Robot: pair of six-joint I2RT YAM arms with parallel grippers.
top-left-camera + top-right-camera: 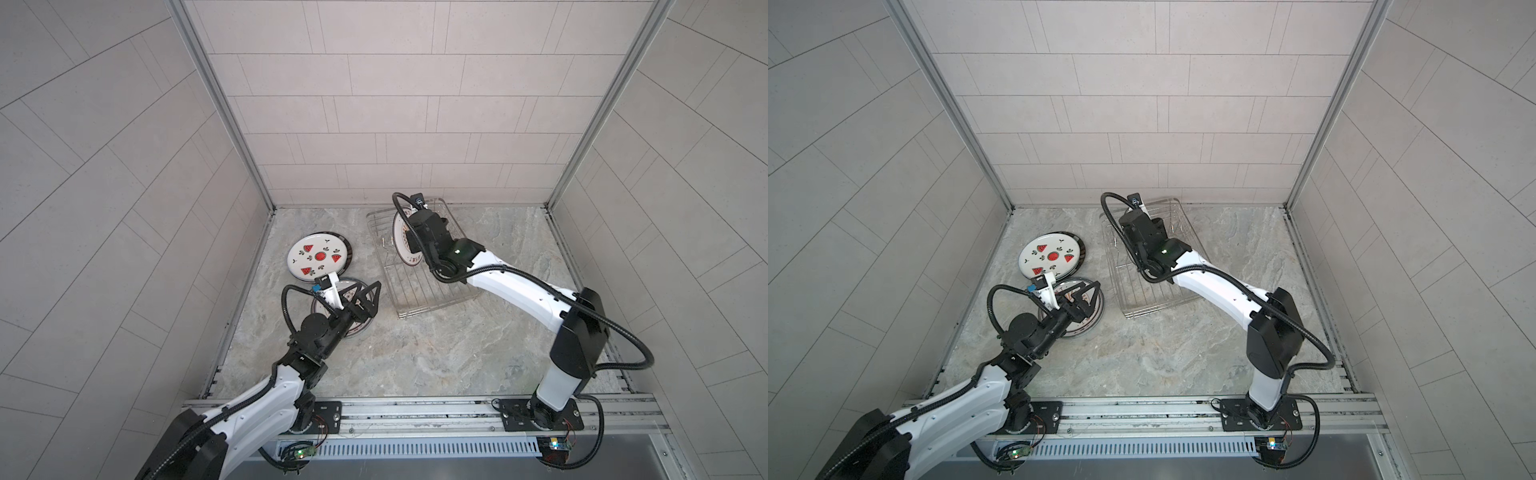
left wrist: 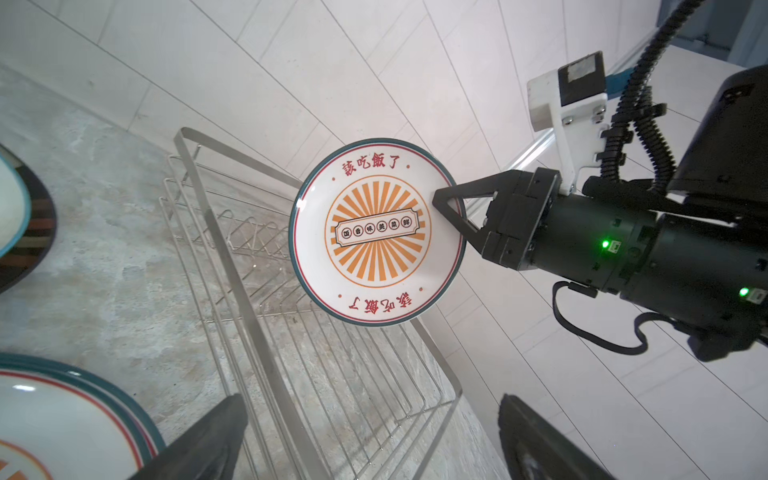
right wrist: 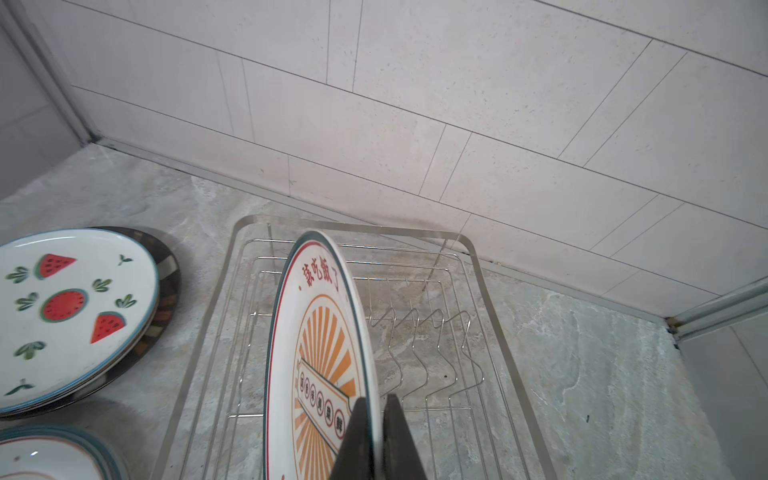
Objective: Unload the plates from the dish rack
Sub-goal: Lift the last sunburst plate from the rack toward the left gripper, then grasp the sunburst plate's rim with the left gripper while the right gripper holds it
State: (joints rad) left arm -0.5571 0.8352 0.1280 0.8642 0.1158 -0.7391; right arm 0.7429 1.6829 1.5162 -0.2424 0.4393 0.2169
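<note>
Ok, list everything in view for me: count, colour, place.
dish rack: one, silver wire, back of table, right of middle
sunburst plate: one, white with orange rays, on edge over the dish rack
watermelon plate: one, white and red, tops the far left pile
dark-striped plate: one, dark rim, bottom of that pile
near pile of plates: count unclear, teal-rimmed white, left of the rack
table: one, grey marble
left hand: one, black, open above the near pile
right hand: one, black, shut on the sunburst plate
</note>
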